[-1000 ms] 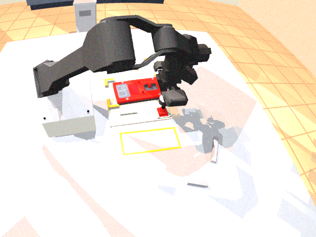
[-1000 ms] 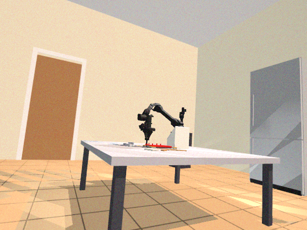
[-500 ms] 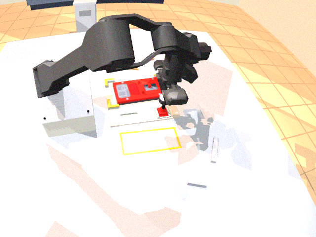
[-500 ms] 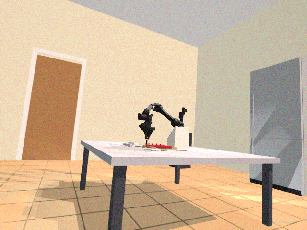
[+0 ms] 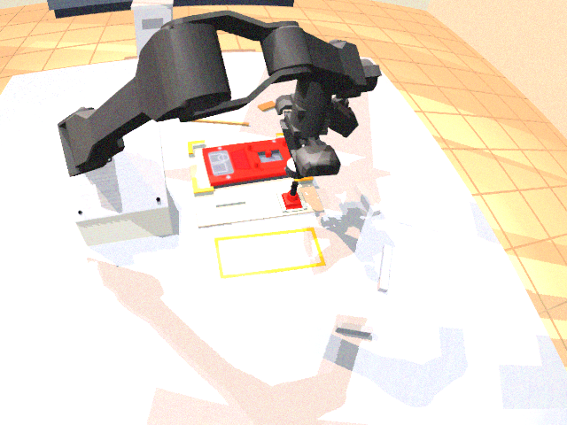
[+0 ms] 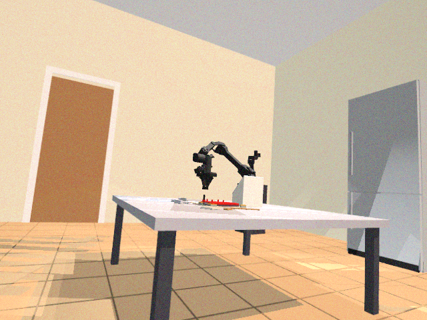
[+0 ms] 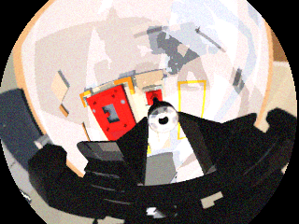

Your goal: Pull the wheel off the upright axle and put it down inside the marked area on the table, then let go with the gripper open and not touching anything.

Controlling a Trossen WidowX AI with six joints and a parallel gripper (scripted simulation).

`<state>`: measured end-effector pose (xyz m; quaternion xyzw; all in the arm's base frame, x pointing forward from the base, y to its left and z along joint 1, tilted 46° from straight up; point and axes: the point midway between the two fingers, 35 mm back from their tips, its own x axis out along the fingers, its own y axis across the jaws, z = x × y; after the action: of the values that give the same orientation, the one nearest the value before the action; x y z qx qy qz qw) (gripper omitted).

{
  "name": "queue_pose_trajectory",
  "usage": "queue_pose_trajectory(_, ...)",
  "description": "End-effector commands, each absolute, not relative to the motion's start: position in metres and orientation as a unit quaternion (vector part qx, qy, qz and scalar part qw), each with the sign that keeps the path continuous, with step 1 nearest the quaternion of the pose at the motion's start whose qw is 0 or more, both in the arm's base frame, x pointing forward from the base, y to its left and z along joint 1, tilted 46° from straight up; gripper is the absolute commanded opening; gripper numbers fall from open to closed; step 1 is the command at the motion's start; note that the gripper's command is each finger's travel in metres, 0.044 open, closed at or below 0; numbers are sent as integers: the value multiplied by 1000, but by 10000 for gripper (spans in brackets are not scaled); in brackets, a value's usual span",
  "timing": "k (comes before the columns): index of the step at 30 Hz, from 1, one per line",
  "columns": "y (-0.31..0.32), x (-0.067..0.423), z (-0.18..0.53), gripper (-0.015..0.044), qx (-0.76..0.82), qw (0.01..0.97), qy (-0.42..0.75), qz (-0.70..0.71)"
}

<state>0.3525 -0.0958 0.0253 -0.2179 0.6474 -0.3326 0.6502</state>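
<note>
The wheel [image 5: 291, 166] [image 7: 170, 126], white-faced with a dark rim, is between the fingers of my gripper [image 5: 294, 168] [image 6: 205, 188] [image 7: 162, 117], which is shut on it. The wheel is raised off the axle, with a gap above the axle tip. The black axle [image 5: 293, 188] [image 6: 203, 197] stands upright on a small red base [image 5: 291, 201] [image 7: 150, 96]. In the wrist view the wheel hides part of the axle. The marked area is a yellow outline [image 5: 219, 257] [image 7: 192, 81] on the table, to one side of the axle base.
A red board [image 5: 237, 159] [image 6: 224, 203] [image 7: 105, 100] with pegs lies beside the axle, between yellow corner pieces [image 5: 201, 188]. A pale bar [image 5: 385, 268] and a grey bar [image 5: 353, 332] lie farther out. The arm's white base block [image 5: 128, 224] [image 6: 253, 191] stands at the side.
</note>
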Motion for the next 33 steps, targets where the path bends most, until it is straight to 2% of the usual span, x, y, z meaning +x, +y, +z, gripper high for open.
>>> queue_pose_trajectory(1,-105,345,34,0,-217,649,649,-333)
queue_pose_trajectory(33,-155,277,97,0,-215,650,648,-335)
